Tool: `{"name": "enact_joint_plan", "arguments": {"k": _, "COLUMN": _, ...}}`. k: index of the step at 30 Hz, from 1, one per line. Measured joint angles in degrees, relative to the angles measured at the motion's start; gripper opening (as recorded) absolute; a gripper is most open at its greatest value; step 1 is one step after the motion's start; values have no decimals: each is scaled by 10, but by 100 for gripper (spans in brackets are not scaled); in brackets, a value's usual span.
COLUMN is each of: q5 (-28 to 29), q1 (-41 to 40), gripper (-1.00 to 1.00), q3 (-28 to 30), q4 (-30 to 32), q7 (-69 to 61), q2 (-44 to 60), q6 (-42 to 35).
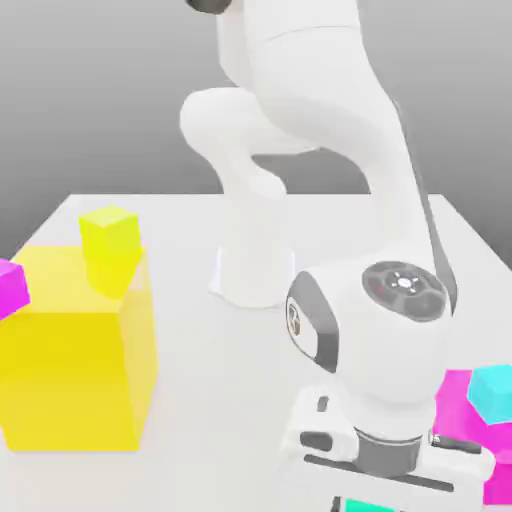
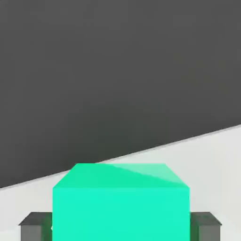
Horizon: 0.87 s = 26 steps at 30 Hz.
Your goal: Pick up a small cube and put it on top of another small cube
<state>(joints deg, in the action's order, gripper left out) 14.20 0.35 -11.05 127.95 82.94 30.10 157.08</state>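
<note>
A small teal-green cube [image 2: 121, 202] sits between my two dark fingers [image 2: 35, 226], which press against both of its sides. My gripper [image 2: 121, 225] is shut on it. In the exterior view my hand hangs low at the front of the white table [image 1: 190, 300], and a sliver of the teal-green cube [image 1: 368, 505] peeks out under it. A small yellow cube [image 1: 110, 248] rests on top of a large yellow cube [image 1: 75, 350] at the exterior view's left. A small cyan cube [image 1: 492, 392] lies on a magenta block [image 1: 462, 405] at the exterior view's right.
The arm's white base [image 1: 250, 270] stands at the back middle of the table. A magenta cube [image 1: 10, 285] pokes in at the exterior view's left edge, beside the large yellow cube. Another magenta piece [image 1: 500, 480] sits at the lower right corner.
</note>
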Motion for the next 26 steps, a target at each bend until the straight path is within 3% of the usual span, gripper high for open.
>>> {"name": "enact_joint_plan", "arguments": {"k": 3, "q5": -1, "q1": 0, "gripper": -100, "q3": 0, "q4": 0, "q7": 0, "q2": 0, "q6": 0}}
{"name": "enact_joint_plan", "arguments": {"k": 8, "q5": -44, "q1": -13, "gripper": -100, "q3": -36, "q4": 21, "q7": -16, "q2": -93, "q6": -70}}
{"name": "enact_joint_plan", "arguments": {"k": 17, "q5": -128, "q1": 100, "gripper": -100, "q3": -136, "q4": 68, "q7": 124, "q2": -268, "q6": -190}}
{"name": "enact_joint_plan", "arguments": {"k": 22, "q5": -90, "q1": 116, "gripper": -100, "q3": -130, "q4": 88, "q7": 180, "q2": -226, "q6": -135}}
{"name": "enact_joint_plan", "arguments": {"k": 23, "q5": -80, "q1": 119, "gripper": 100, "q3": -127, "q4": 91, "q7": 188, "q2": -213, "q6": -121}}
{"name": "enact_joint_plan", "arguments": {"k": 26, "q5": -80, "q1": 119, "gripper": 100, "q3": -127, "q4": 91, "q7": 188, "q2": -213, "q6": -121}}
